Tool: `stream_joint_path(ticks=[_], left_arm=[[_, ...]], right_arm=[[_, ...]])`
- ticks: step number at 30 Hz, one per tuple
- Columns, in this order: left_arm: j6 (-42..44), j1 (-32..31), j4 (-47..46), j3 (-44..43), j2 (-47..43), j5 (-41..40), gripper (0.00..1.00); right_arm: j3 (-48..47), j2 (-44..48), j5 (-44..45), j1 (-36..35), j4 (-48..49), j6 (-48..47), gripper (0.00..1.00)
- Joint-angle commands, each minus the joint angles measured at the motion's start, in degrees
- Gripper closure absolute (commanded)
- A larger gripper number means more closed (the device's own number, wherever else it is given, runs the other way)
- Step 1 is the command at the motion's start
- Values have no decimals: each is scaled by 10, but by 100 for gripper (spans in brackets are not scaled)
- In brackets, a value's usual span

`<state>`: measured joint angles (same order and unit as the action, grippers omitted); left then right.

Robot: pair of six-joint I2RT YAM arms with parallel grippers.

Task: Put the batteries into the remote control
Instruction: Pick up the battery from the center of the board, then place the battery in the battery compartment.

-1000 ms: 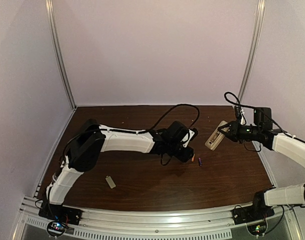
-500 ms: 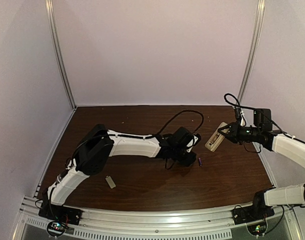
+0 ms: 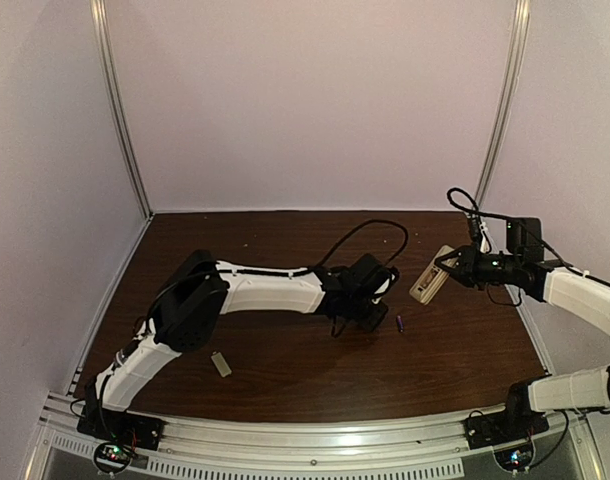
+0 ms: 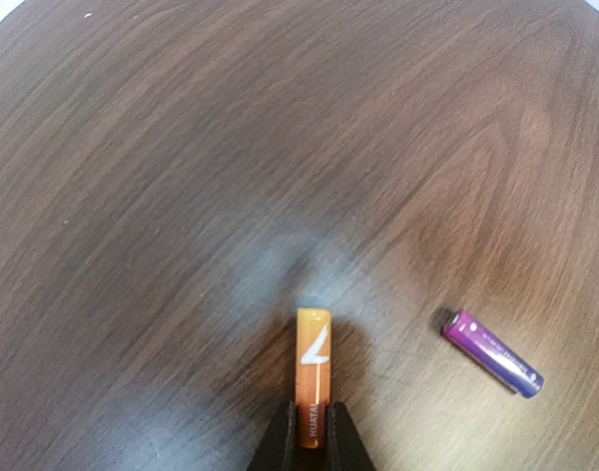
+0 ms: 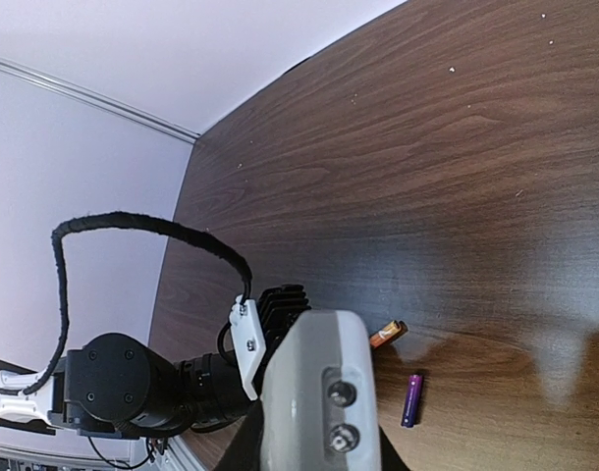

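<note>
Start from the bench point(image 3: 285, 370): only one task item lies loose on it. The remote point(image 3: 428, 277) is held off the bench by the right claw point(image 3: 453, 268), which is clenched on it. The remote sits to the right of the left claw point(image 4: 309, 437) and slightly beyond it, near but apart.

The left claw is clamped on the near end of the orange battery point(image 4: 312, 363), whose long axis points straight ahead of the fingers. You will likely need to turn that axis to match the remote's length. The purple battery point(image 4: 491, 353) lies just right of the left claw, so the left arm is nearer to it.
</note>
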<state>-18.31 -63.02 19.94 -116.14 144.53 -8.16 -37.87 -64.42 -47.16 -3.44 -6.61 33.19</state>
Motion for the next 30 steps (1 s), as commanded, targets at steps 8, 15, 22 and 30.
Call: stream_joint_path(ticks=[8,15,22,30], left_arm=[[19,14,3,219,-165,13,100],[7,33,-57,376,-311,48,100],[7,37,-67,444,-403,72,100],[-21,17,-87,469,-469,111,100]], right_arm=[[34,-13,-40,-3,55,37,100],[69,-30,-37,-56,128,85,100],[78,-50,-15,-121,177,121,100],[102,-83,19,-203,288,209,100]])
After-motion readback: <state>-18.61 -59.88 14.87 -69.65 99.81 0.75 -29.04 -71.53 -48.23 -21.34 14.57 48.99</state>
